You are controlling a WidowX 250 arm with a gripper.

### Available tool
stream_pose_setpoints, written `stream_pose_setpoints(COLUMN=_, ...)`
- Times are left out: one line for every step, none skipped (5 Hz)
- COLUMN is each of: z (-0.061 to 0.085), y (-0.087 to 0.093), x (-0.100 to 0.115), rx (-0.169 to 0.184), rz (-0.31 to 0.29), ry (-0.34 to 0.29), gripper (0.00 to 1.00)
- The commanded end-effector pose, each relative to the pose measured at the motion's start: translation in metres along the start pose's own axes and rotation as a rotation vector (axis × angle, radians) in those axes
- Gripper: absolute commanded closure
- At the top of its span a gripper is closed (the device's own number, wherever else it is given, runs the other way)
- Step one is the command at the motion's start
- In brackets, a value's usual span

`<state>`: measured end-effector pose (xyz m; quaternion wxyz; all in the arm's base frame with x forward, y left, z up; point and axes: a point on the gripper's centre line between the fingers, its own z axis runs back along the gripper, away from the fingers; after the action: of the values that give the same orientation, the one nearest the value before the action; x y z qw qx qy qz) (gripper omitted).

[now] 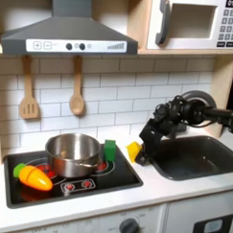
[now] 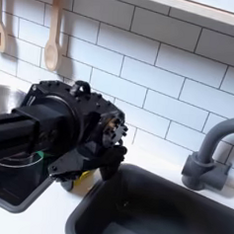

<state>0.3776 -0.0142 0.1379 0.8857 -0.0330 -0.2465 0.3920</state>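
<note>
My black gripper point(image 1: 141, 148) reaches in from the first exterior view's right and hangs low over the counter strip between the stove and the sink. A small yellow object point(image 1: 133, 150) sits right at its fingertips, by the stove's right edge. In the second exterior view the gripper point(image 2: 82, 172) points down, and the yellow object point(image 2: 81, 183) peeks out just under the fingers. The fingers hide most of it, so I cannot tell whether they are closed on it.
A steel pot point(image 1: 73, 153) stands on the black stove point(image 1: 101, 180), with a green object point(image 1: 109, 150) to the right of it and an orange-and-yellow toy vegetable point(image 1: 32, 176) at the front left. The dark sink point(image 1: 198, 158) and grey faucet point(image 2: 209, 155) lie to the right. Wooden utensils point(image 1: 77, 98) hang on the tiled wall.
</note>
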Motion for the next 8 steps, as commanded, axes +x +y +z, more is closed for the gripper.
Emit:
stream_pose_setpoints(z=-0.002, y=0.002, x=0.001, rx=0.042, rz=0.108, ry=-0.050, gripper=0.00)
stream_pose_setpoints(z=-0.003, y=0.001, x=0.000, rx=0.058, rz=0.129, ry=-0.064, gripper=0.00)
stream_pose_setpoints(z=-0.003, y=0.003, x=0.001, rx=0.071, rz=0.154, ry=-0.078, gripper=0.00)
stream_pose_setpoints(z=-0.004, y=0.000, x=0.002, rx=0.072, rz=0.169, ry=-0.089, gripper=0.00)
stream_pose_setpoints(z=0.000, y=0.000, x=0.000, rx=0.076, rz=0.180, ry=-0.110, gripper=0.00)
stream_pose_setpoints(z=0.001, y=0.002, x=0.001, rx=0.089, rz=0.194, ry=-0.129, gripper=0.00)
stream_pose_setpoints(z=0.009, y=0.006, x=-0.004, rx=0.086, rz=0.190, ry=-0.148, gripper=0.00)
stream_pose_setpoints(z=0.009, y=0.010, x=-0.010, rx=0.098, rz=0.205, ry=-0.145, gripper=0.00)
